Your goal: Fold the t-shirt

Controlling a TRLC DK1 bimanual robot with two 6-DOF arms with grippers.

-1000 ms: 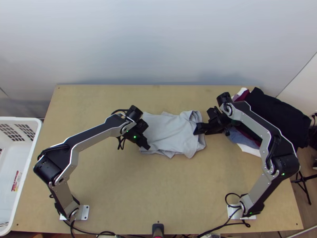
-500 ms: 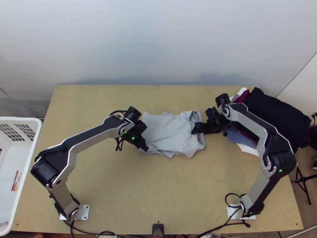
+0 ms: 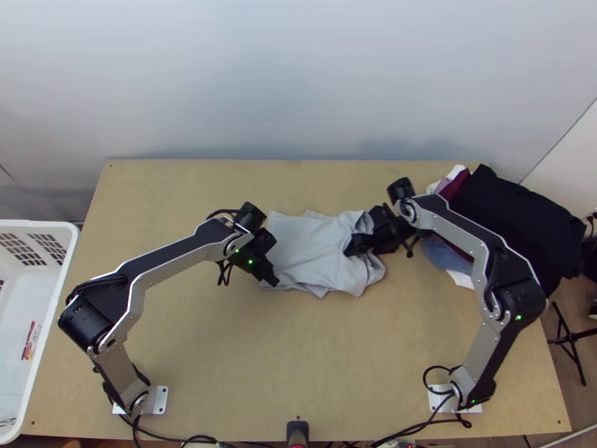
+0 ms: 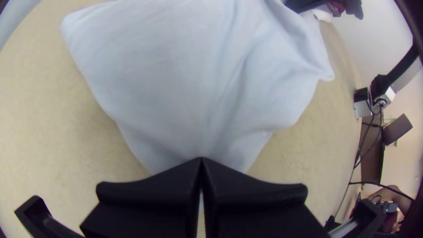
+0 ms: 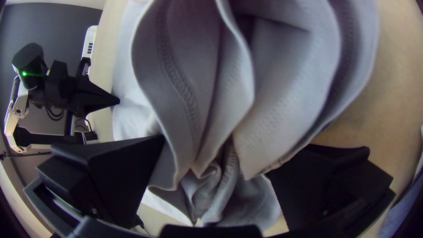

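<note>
The pale grey t-shirt point(image 3: 317, 250) lies folded into a compact, wrinkled bundle at the middle of the table. At its left near corner is my left gripper point(image 3: 272, 279); in the left wrist view, the left gripper point(image 4: 202, 161) is shut on an edge of the t-shirt point(image 4: 189, 79). My right gripper point(image 3: 351, 249) is over the shirt's right end. In the right wrist view, the right gripper point(image 5: 216, 163) stands open, with loose, layered folds of the t-shirt point(image 5: 189, 83) between its wide-apart fingers.
A pile of clothes point(image 3: 515, 216), mostly black with maroon, blue and white, lies at the table's back right, beside the right arm. A white basket point(image 3: 56, 299) stands off the left edge. Bare wood point(image 3: 298, 351) stretches in front of the shirt.
My right gripper has moved left, farther over the shirt's right end, and that end has shifted slightly. The left gripper has moved slightly left, and the shirt's left part looks nearly unchanged.
</note>
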